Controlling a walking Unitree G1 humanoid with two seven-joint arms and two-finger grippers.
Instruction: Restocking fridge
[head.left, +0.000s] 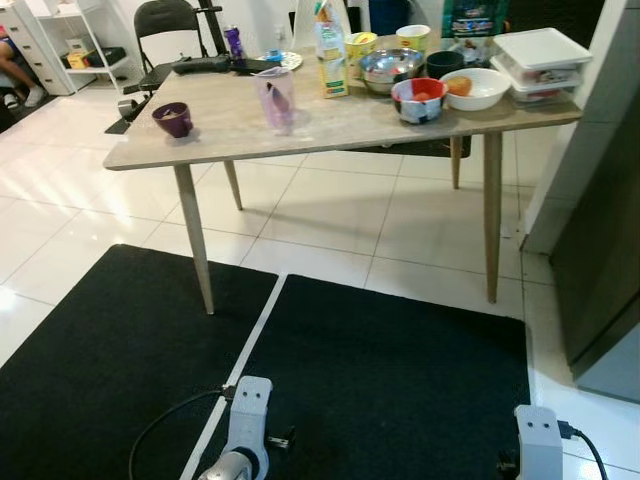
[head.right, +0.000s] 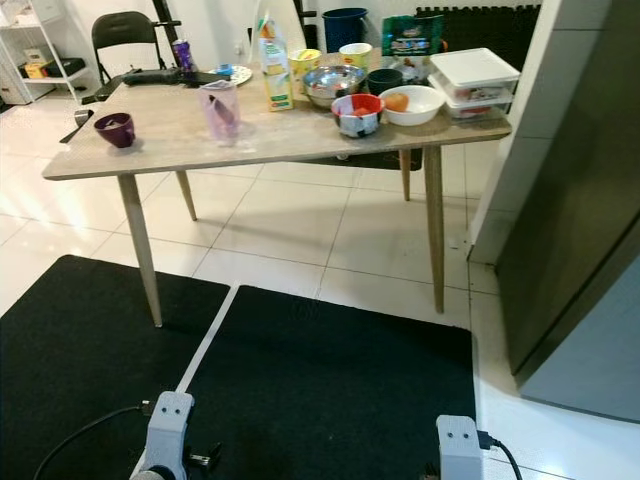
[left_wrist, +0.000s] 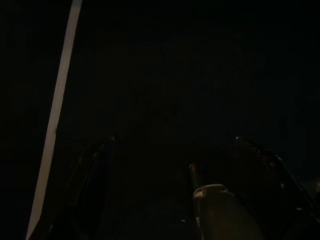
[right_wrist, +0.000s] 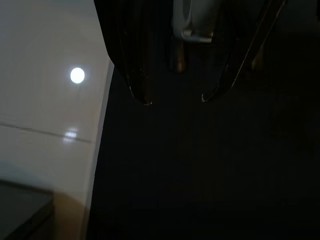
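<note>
- Both arms hang idle low over the black floor mats (head.left: 400, 380). Left end effector (left_wrist: 172, 142): fingers spread well apart above the dark mat. Right end effector (right_wrist: 175, 100): fingertips apart with a clear gap, above the mat edge beside white tile.
- Grey fridge (head.right: 580, 230) stands at the robot's right, just beyond the mats; door closed.
- Wooden table (head.left: 230, 135) stands beyond the mats on the white tiled floor.
- Near left on the table: a purple cup (head.left: 172, 119). Toward the middle: a clear measuring jug (head.left: 275, 97).
- Further back: a tall carton (head.left: 331, 60), upright, beside a steel bowl (head.left: 390, 68).
- Right part: a red-and-patterned bowl (head.left: 418, 99) close beside a white bowl (head.left: 474, 88) holding something orange; stacked lidded containers (head.left: 540, 62) at the right end.
- Behind these: two yellow cups (head.left: 385, 40) and a dark mug (head.left: 444, 62).
- Beyond the table: a black folding chair (head.left: 165, 30).
</note>
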